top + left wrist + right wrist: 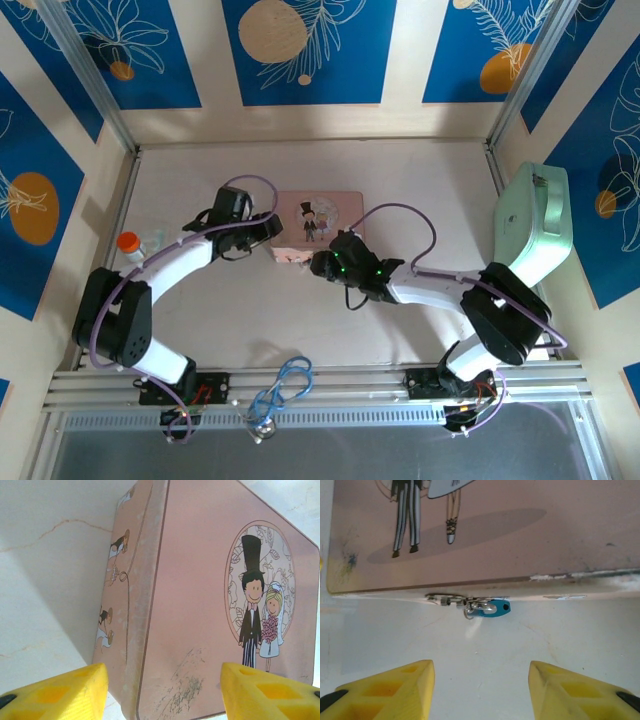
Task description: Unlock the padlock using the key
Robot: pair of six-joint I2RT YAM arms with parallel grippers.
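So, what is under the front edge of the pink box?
A small blue padlock sits there, hooked to a silvery metal clasp on the pink box. The box is shut, so whatever is inside it is covered.

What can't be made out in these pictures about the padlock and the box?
- Padlock, right wrist view: too small to tell whether its shackle is closed.
- Top view: the right gripper covers the near edge of the box.
- Left wrist view: the frame's upper edge cuts off the box.
- Top view: orange-capped bottle, too small to identify.
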